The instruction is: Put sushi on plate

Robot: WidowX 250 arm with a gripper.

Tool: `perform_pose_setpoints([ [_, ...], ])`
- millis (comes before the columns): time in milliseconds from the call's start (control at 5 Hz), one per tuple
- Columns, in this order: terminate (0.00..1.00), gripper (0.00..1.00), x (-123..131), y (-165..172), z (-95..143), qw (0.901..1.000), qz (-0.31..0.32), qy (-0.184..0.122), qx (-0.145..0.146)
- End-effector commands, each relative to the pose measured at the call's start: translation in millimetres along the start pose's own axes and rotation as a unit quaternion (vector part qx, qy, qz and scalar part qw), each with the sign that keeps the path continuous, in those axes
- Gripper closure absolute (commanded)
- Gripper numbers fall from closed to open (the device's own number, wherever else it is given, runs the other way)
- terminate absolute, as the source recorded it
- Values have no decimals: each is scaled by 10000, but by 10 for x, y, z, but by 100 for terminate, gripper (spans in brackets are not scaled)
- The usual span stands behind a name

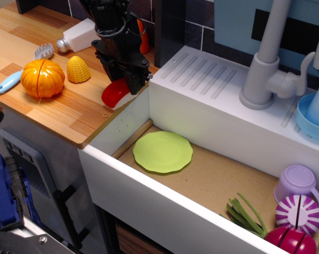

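Observation:
The sushi point(113, 94), a glossy red top on a white base, lies tilted at the right edge of the wooden counter point(53, 114), just beside the sink's rim. My black gripper point(123, 84) is lowered onto it from above. One finger stands on each side of the sushi and the two are closed against it, hiding its right end. The lime-green plate point(162, 152) lies flat and empty on the sink floor, below and to the right of the gripper.
An orange pumpkin toy point(42, 78), a yellow corn toy point(78, 69) and a blue-handled brush point(14, 79) lie on the counter at left. A grey faucet point(265, 63) stands at the back right. A purple cup point(297, 182), a striped round toy point(299, 210) and green leaves point(245, 212) occupy the sink's right corner.

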State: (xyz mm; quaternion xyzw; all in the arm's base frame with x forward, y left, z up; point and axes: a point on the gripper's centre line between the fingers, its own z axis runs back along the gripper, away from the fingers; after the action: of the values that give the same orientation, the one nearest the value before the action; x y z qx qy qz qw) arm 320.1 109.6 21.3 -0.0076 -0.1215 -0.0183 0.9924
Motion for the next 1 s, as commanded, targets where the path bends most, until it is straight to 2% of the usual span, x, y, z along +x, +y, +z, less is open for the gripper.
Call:
perform_pose_setpoints([
  [0, 0, 100, 15, -52, 94, 9997, -100, -179, 167],
  [200, 0, 100, 148, -289, 113, 9995, -56, -169, 262],
  [400, 0, 100, 225, -503, 42, 9997, 64, -184, 128],
  [600, 0, 100, 189, -726, -68, 9985, 339, -381, 177],
  [800, 0, 100, 98, -727, -218, 9970, 518, -574, -68],
])
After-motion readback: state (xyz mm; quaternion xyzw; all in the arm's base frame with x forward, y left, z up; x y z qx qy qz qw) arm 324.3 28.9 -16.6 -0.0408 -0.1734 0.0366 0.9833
